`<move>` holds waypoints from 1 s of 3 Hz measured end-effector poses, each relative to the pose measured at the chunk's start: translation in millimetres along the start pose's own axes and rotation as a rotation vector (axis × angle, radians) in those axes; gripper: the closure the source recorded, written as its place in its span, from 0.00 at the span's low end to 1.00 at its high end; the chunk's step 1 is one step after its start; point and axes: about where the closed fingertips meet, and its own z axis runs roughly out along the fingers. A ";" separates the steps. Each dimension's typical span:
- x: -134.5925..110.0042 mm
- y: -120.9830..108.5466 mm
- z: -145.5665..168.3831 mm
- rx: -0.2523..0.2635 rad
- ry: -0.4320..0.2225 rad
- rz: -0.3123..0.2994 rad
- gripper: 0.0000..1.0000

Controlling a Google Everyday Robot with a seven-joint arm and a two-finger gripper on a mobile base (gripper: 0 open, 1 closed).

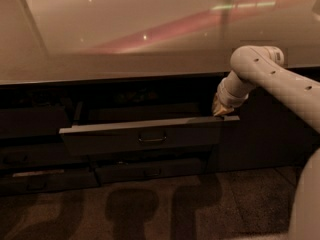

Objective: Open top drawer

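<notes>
Drawer work was the step in hand. The top drawer (150, 136) stood partly pulled out from under the bench (125, 49), its flat front forward of the dark cabinet face and its small central handle (152, 138) free. My end effector (220, 112) sat at the drawer's right end, on or just behind the top edge of the front and well apart from the handle. It was closed, and its tip could be seen against the top edge of the drawer front. My arm (280, 79) reached in from the right and sloped down to that corner.

I judged the opening part done, with more travel left. To finish it well, the pull needed to run straight out along the slides, not sideways. Since I was working from one corner rather than the middle, a hard tug there could have twisted the front and made it bind, so a slow, even draw seemed right. The contact also needed to sit low enough behind the edge not to slip off over the top. The narrower drawer (150, 173) below lay further back and was not to be caught.
</notes>
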 end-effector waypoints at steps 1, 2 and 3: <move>-14.5 10.3 9.3 -0.004 0.000 -0.052 1.00; -14.5 10.4 9.3 -0.004 0.000 -0.052 1.00; -17.4 23.9 3.0 -0.002 0.022 -0.050 0.81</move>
